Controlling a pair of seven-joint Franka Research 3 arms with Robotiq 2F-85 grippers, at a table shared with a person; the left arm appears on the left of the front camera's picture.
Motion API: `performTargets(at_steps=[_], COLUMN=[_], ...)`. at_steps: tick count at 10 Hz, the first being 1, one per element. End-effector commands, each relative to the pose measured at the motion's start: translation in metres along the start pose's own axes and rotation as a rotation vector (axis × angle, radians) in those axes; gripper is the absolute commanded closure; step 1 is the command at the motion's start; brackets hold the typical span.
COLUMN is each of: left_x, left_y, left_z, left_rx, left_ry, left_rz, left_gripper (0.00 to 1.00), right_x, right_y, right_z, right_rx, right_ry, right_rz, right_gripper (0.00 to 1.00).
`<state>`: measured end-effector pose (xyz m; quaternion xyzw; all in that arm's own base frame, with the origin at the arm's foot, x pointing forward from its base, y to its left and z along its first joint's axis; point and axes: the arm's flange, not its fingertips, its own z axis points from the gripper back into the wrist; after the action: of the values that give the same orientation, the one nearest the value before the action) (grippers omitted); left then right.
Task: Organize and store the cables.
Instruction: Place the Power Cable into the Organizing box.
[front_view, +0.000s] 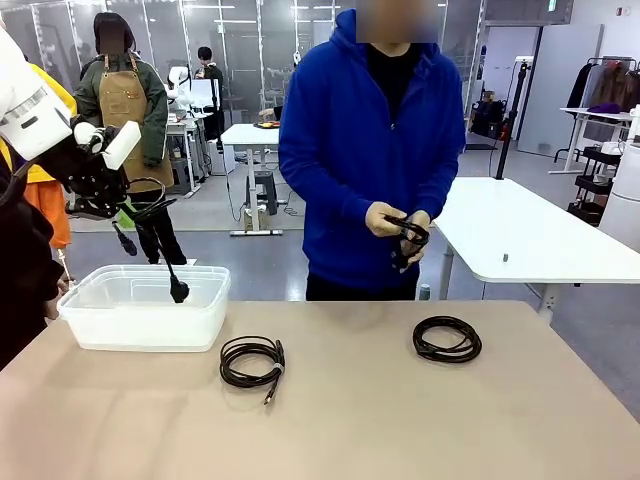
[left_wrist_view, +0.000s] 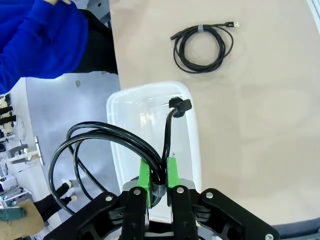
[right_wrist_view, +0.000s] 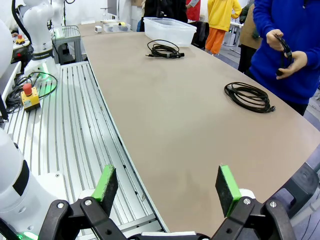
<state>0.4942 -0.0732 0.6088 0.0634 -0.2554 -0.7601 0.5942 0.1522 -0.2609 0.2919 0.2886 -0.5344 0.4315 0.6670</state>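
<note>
My left gripper (front_view: 122, 205) hangs high above the clear plastic bin (front_view: 90, 325) and is shut on a coiled black cable (front_view: 152, 190). The cable's plug end (front_view: 178, 291) dangles over the bin. In the left wrist view the green pads (left_wrist_view: 144, 175) pinch the coil (left_wrist_view: 95, 135) at its strap, and the plug (left_wrist_view: 181, 106) hangs over the bin (left_wrist_view: 194, 135). Two more coiled cables lie on the table, one at the middle (front_view: 251, 361) and one at the right (front_view: 447, 339). My right gripper (right_wrist_view: 166, 187) is open above the table's near edge.
A person in a blue hoodie stands at the far side, both hands on another black cable (front_view: 408, 238). The right wrist view shows both table coils (right_wrist_view: 248, 96) (right_wrist_view: 164, 49), the bin (right_wrist_view: 169, 27) and a slatted metal deck (right_wrist_view: 65, 115) beside the table.
</note>
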Motion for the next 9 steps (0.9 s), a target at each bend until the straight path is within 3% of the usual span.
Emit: performTargets(at_steps=[1, 2, 3, 9], left_x=[-0.003, 0.0, -0.002, -0.021], left_y=[0.0, 0.0, 0.012, 0.07], left_z=[0.001, 0.0, -0.003, -0.021], left_rx=[-0.001, 0.0, 0.022, 0.062], left_ry=[0.011, 0.0, 0.084, 0.171], left_rz=[-0.003, 0.0, 0.043, 0.204], left_gripper=[0.84, 0.84, 0.84, 0.84], right_x=[-0.001, -0.001, -0.001, -0.001], right_y=[-0.001, -0.001, -0.001, -0.001], right_z=[0.0, 0.0, 0.0, 0.0], right_rx=[-0.001, -0.001, -0.001, -0.001], right_ry=[-0.009, -0.009, -0.009, -0.009], right_rz=[0.013, 0.013, 0.013, 0.013], right_gripper=[0.0, 0.0, 0.0, 0.0])
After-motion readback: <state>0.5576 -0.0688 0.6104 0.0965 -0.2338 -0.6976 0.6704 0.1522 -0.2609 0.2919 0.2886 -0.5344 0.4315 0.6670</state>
